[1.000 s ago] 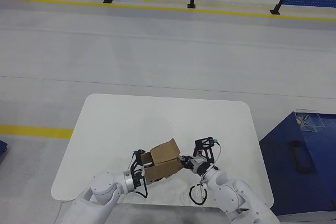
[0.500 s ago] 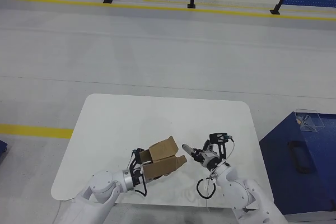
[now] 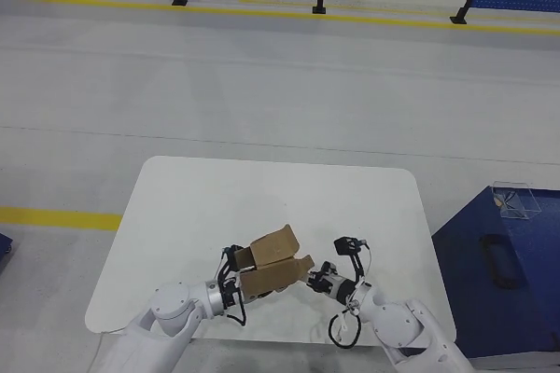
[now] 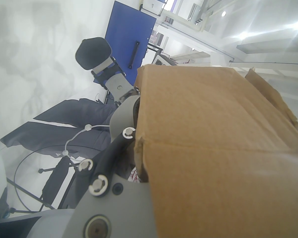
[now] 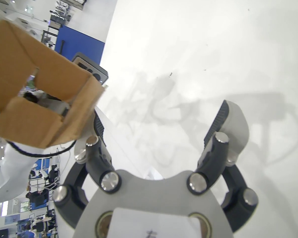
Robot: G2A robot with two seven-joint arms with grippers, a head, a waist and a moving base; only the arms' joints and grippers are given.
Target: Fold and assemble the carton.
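The carton [image 3: 273,261] sits over the worktop [image 3: 261,196] close to its front edge, about midway between the two front corners. It is held clear of the surface. It is brown cardboard, only partly formed: from above, one panel stands tilted up over the other. In the right wrist view its open end [image 5: 27,75] faces the camera, so the hollow inside shows between loose flaps.

The left gripper [image 3: 235,280] grasps the end of the carton nearest the worktop's front left corner. In the left wrist view a grey finger [image 4: 123,112] lies against the cardboard's edge, while the broad side of the carton [image 4: 213,137] hides the other finger.

The right gripper [image 3: 313,278] is at the carton's opposite end, on the side of the front right corner. It is released [image 5: 161,115], its jaws spread wide with bare worktop [image 5: 188,38] between them. One finger lies just under a flap's corner and the other finger [image 5: 234,125] stands well apart from the cardboard.

A blue cabinet [image 3: 513,270] stands on the floor beyond the worktop's right edge.
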